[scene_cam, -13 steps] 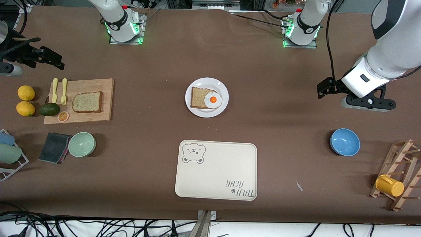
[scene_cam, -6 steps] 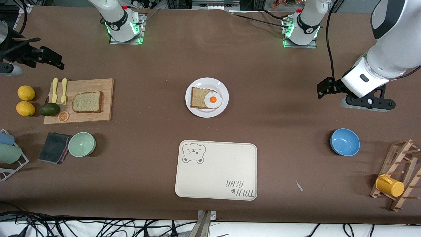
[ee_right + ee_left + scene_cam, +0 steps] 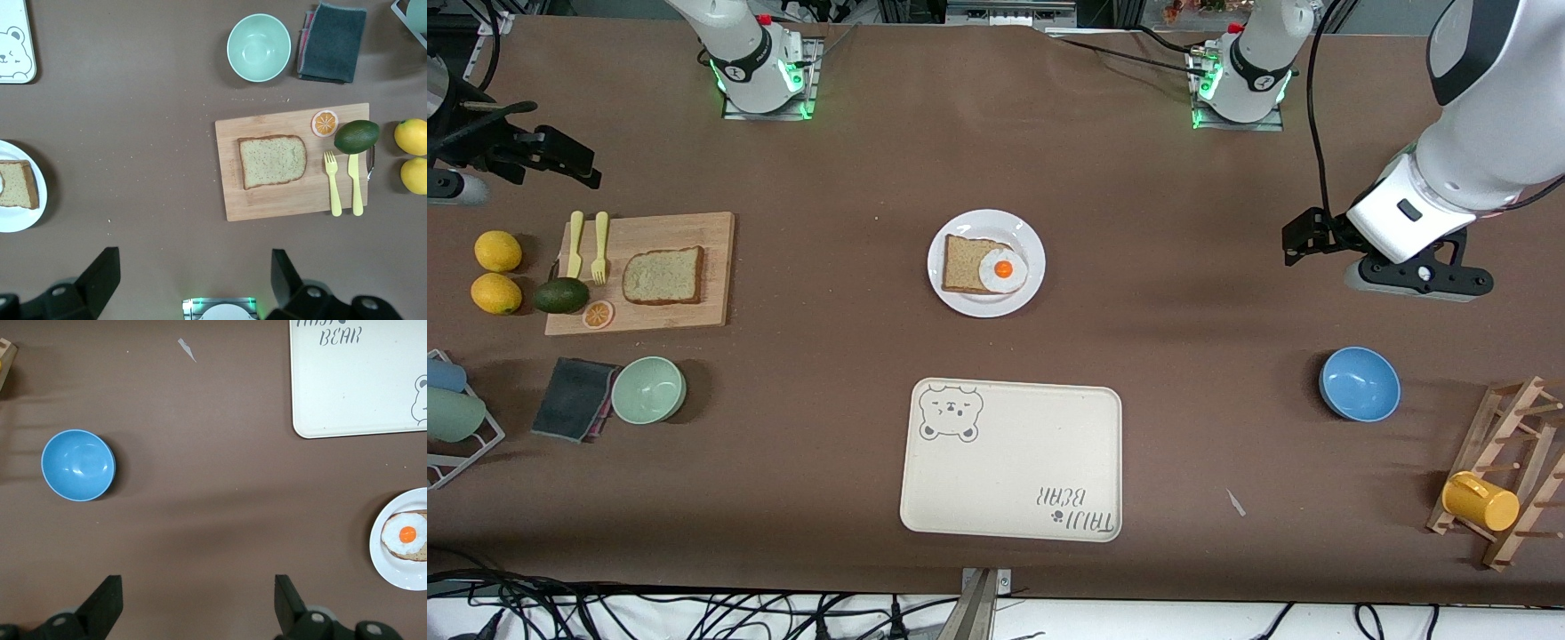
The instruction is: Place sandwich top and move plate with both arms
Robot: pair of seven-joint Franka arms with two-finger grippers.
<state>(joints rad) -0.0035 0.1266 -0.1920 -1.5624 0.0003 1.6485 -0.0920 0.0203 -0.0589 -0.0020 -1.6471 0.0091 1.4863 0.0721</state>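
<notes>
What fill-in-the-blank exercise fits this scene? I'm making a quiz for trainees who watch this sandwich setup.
1. The sandwich top lies on the wooden ____.
2. On the darker slice on the plate sits a fried ____.
3. The jaws of the left gripper and the right gripper both stand ____.
4. Beside the folded cloth stands the ____ bowl.

Missing words: cutting board; egg; open; green

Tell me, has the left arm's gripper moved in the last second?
No. The left gripper has stayed practically still.
</notes>
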